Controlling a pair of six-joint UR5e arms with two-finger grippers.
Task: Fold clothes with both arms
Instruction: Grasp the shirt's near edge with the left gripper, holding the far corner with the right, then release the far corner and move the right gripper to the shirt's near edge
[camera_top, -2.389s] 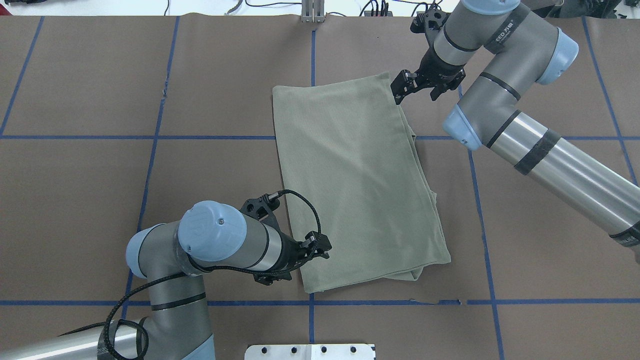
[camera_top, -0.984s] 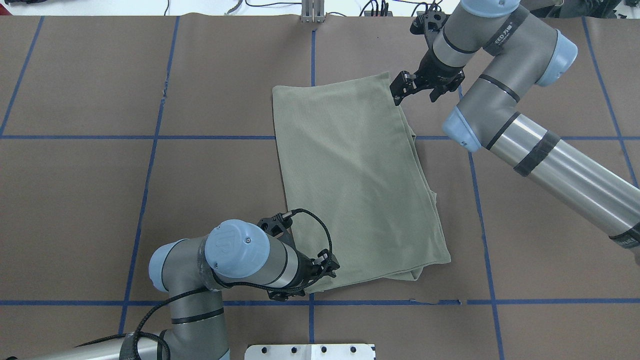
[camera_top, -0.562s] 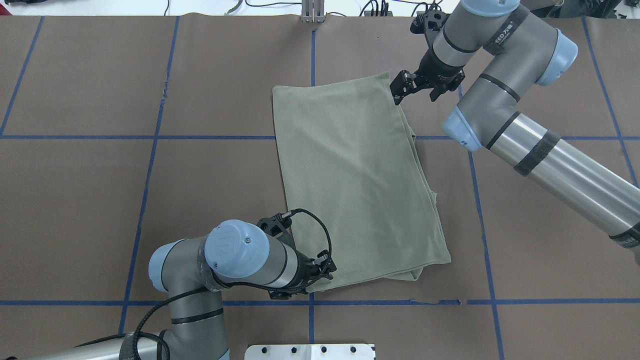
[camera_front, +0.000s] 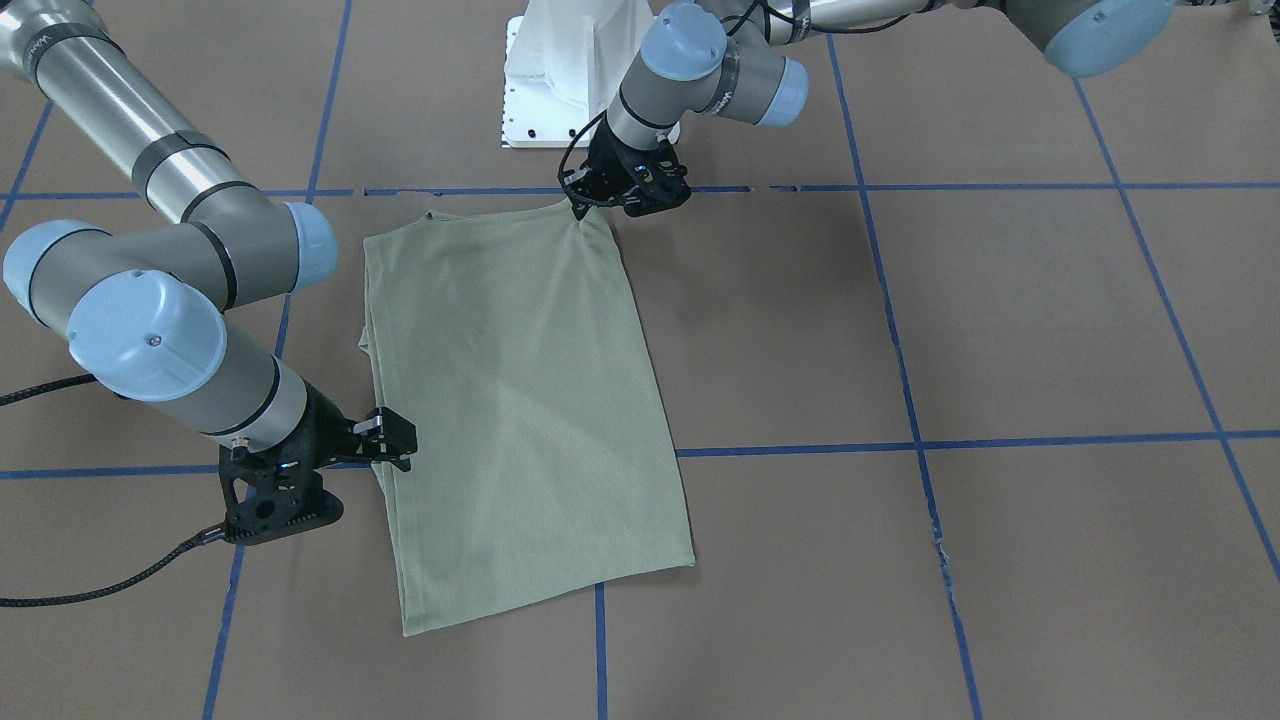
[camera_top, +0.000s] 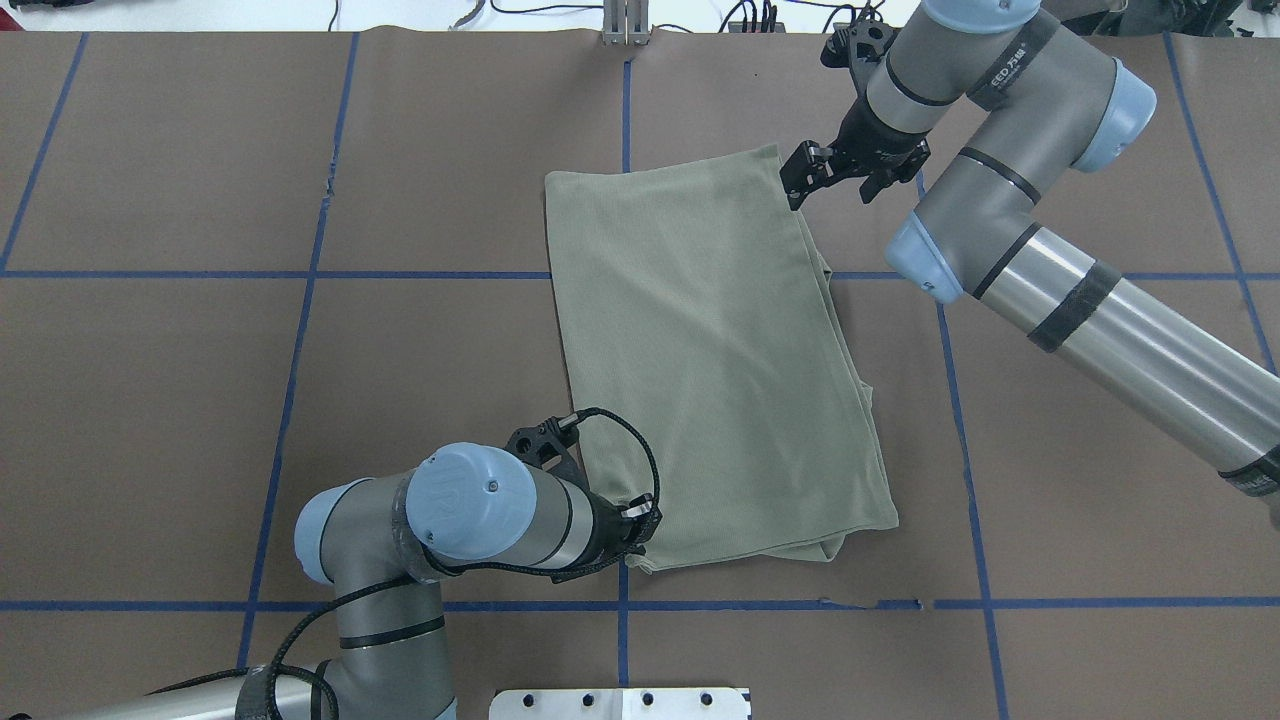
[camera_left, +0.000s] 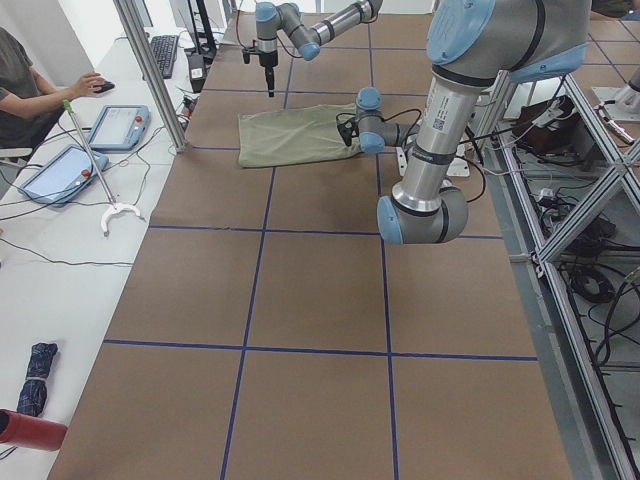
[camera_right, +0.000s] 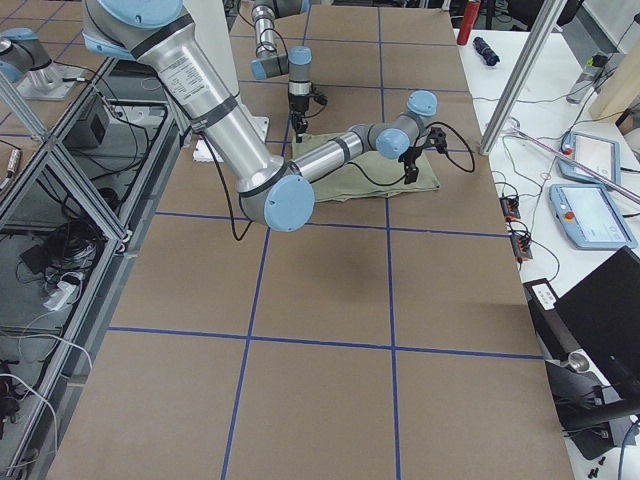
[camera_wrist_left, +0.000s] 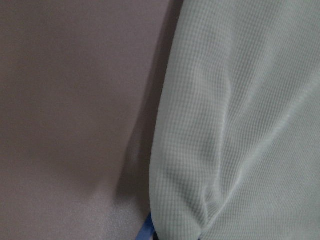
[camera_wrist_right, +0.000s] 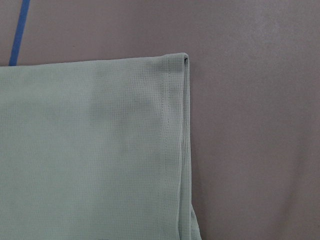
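**A:** Can any writing be read anywhere in this one?

**B:** Not much tbh. White lettering is printed on the black band (camera_top: 1005, 62) wrapped round the grey-and-silver right robot arm (camera_top: 1100, 320). "EED" plus a character or so can be made out; the rest is too small to be read.

**A:** And how's the cloth looking?

**B:** The sage-green knit shirt (camera_top: 710, 350) is laid out folded into one long panel on the brown paper table cover (camera_top: 200, 400), which is crossed by blue tape lines (camera_top: 200, 274). A fine waffle texture and a stitched hem are shown up close in the right wrist view. Layered edges are seen sticking out along the side toward the right arm, and a soft diagonal crease runs across the middle.

**A:** Grippers?

**B:** The black left gripper (camera_top: 637, 530), on the grey left robot arm (camera_top: 470, 505), is closed on one corner of the shirt. The cloth is pinched between its fingers and drawn up into a small peak, with puckers fanning away from the tips. The black right gripper (camera_top: 797, 185) looks parted, with nothing gripped. The opposite end's edge lies flat just beside its fingers, and the panel is stretched away from them toward the left fingers.
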